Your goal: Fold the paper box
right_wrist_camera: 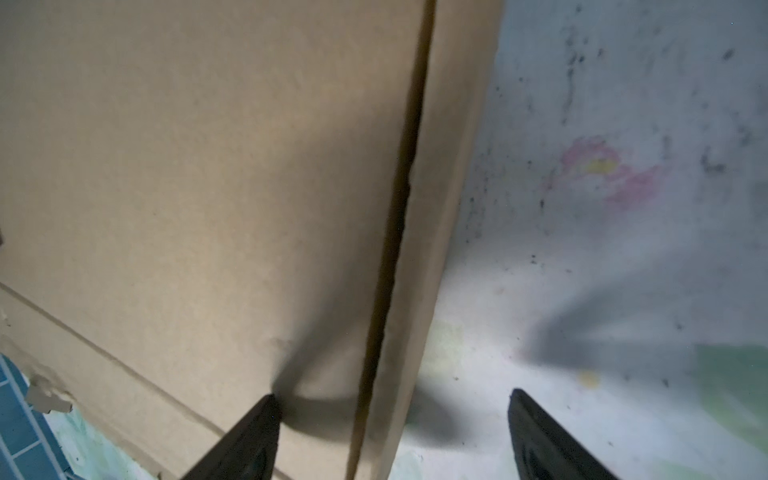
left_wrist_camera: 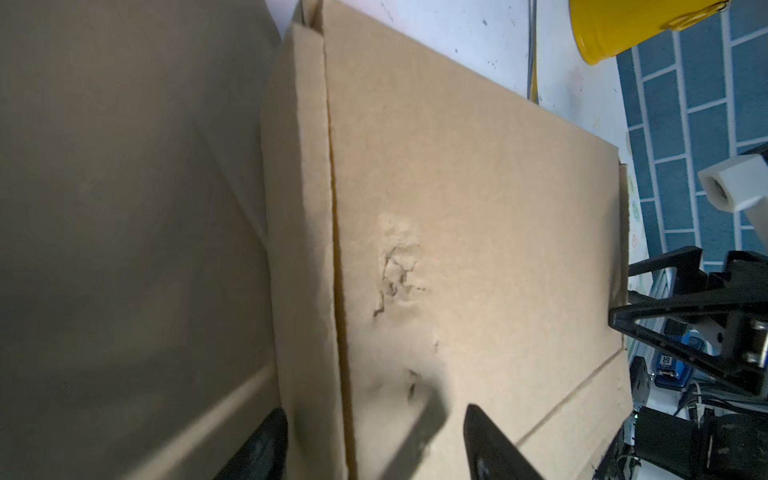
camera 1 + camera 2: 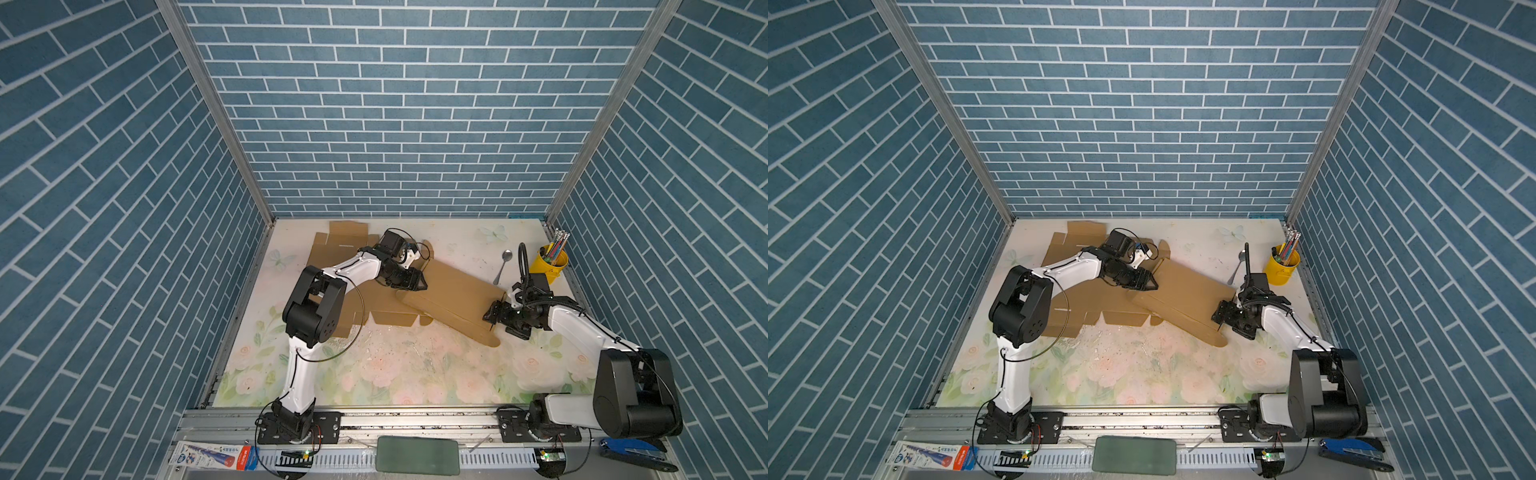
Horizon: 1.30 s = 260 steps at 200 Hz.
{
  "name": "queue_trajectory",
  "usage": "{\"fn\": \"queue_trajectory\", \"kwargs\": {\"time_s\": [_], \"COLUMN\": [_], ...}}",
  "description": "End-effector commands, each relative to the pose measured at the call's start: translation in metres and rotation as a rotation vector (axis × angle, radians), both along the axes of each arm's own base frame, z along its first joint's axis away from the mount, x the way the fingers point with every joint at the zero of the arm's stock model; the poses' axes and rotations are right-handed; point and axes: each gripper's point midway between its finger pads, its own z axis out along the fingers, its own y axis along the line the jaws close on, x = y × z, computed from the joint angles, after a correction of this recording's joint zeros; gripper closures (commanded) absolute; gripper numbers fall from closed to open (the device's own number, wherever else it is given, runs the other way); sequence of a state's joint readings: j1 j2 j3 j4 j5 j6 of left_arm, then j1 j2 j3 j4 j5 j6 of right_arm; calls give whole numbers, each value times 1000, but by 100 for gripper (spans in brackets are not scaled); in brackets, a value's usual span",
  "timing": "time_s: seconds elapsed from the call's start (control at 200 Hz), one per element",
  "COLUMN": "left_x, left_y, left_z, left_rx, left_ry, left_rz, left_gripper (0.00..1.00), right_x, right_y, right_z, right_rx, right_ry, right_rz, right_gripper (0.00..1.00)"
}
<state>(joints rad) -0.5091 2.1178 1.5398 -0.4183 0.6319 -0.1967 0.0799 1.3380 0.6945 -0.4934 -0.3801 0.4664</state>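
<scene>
At both ends of the cardboard box (image 3: 453, 291), left gripper (image 3: 419, 284) & right gripper (image 3: 493, 315) have jaws spread (nothing held), so the folded flap (image 2: 299, 249) could spring open.

White left arm (image 3: 300, 376), white right arm (image 3: 578, 328), bulky black joints (image 3: 313, 308), looping black cables (image 3: 1246, 259), black left hand (image 3: 423, 286), black right hand (image 3: 490, 313)

paper box (image 3: 453, 291): plain kraft brown, no print anywhere, a bit scuffed-looking in the left wrist view
table mat (image 3: 415, 374): creamy white with pale pink roses, green leaves, couple of faint bluish butterflies
walls (image 3: 395, 104): blue brick pattern, white grout lines
cup (image 3: 550, 266): bright yellow
pencils (image 3: 559, 243): mixed colours
spoon (image 3: 503, 266): silver
left arm (image 3: 301, 374) and right arm (image 3: 577, 328): white shells, black joints
front pad (image 3: 417, 454): dark green
</scene>
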Motion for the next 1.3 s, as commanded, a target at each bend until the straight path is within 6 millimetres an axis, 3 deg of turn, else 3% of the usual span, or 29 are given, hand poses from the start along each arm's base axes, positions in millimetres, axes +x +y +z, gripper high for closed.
{"fn": "queue_trajectory", "kwargs": {"time_s": [0.0,0.1,0.25,0.43,0.575,0.785,0.95,1.085,1.215,1.295], "left_x": [0,-5,-8,-14,-21,-21,-17,-12,-6,-2], "left_y": [-6,1,24,42,53,57,55,51,46,44], "left_z": [2,-7,-20,-41,-56,-62,-56,-44,-17,11], "left_rx": [-29,-11,7,50,75,84,70,40,-6,-47], "left_ry": [-5,21,82,159,206,214,193,168,118,52], "left_rz": [-16,-13,29,29,26,29,39,48,62,64], "left_gripper": [34,41,57,68,72,72,71,69,60,54], "right_x": [-4,1,6,5,7,22,33,41,44,46], "right_y": [11,10,11,13,18,31,44,44,45,46], "right_z": [-2,3,10,2,6,12,22,29,34,36], "right_rx": [130,197,294,340,390,524,562,582,610,621], "right_ry": [11,-13,-53,-26,-45,-96,-141,-187,-199,-198], "right_rz": [-3,-39,-75,-98,-108,-124,-98,-121,-136,-141], "right_gripper": [10,1,1,1,1,3,12,26,40,45]}}
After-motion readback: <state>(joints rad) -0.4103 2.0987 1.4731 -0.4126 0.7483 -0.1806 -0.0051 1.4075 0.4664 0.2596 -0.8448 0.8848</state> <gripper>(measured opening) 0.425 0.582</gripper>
